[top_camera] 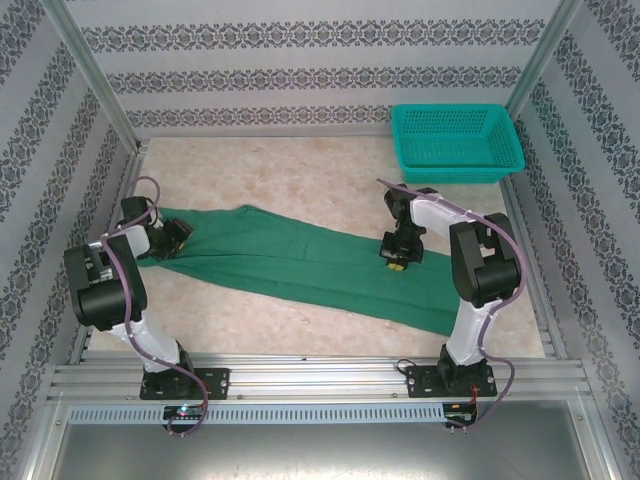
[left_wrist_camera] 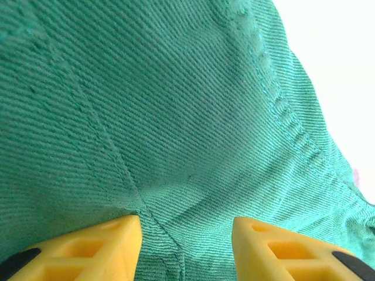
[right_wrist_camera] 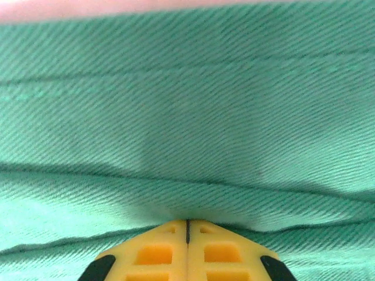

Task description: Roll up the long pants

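Note:
The long pants (top_camera: 300, 262) lie flat and stretched across the table, from the left side down to the right front. They are dark green. My left gripper (top_camera: 178, 240) is at their left end. In the left wrist view its yellow fingers (left_wrist_camera: 111, 240) stand apart, open, against the cloth (left_wrist_camera: 176, 117), with a seam ridge running between them (left_wrist_camera: 186, 225). My right gripper (top_camera: 393, 262) is down on the middle of the right part of the pants. In the right wrist view its tips (right_wrist_camera: 187, 223) are shut together and press against the green fabric (right_wrist_camera: 187, 117), with no cloth visibly between them.
A teal mesh basket (top_camera: 455, 140) stands at the back right corner. Patterned walls and metal posts enclose the table on three sides. Bare pink tabletop (top_camera: 300, 170) lies behind the pants, and a narrow strip in front of them.

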You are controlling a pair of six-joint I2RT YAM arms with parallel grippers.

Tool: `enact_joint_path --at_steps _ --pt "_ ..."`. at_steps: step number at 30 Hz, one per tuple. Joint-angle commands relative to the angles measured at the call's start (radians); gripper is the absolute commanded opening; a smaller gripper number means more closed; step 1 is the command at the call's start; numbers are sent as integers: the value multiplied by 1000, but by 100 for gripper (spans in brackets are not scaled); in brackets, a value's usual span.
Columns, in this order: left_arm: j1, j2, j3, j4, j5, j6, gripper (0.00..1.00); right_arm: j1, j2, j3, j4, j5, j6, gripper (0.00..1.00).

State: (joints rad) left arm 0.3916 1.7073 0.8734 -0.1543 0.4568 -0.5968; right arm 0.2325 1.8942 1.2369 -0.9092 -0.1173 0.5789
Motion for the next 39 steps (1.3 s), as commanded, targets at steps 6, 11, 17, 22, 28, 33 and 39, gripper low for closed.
enact_joint_path --at_steps 6,11,17,22,28,33,39 --pt "24 -75 -183 -79 -83 -97 47 -137 144 213 -120 73 -96 0" --pt "24 -191 -246 -111 -114 -128 48 -182 258 358 -175 84 -126 0" --pt "24 -264 -167 -203 -232 -71 54 -171 162 340 -109 98 -94 0" --pt "-20 -258 9 -247 -307 12 66 -98 -27 172 -15 96 -67 2" --pt "-213 -255 99 -239 -317 129 100 34 -85 -47 151 32 -27 98" --pt "-290 -232 48 -85 -106 54 100 82 -49 -97 219 -6 3 79" --pt "-448 -391 -21 -2 -354 105 100 81 -69 -114 218 35 27 0"
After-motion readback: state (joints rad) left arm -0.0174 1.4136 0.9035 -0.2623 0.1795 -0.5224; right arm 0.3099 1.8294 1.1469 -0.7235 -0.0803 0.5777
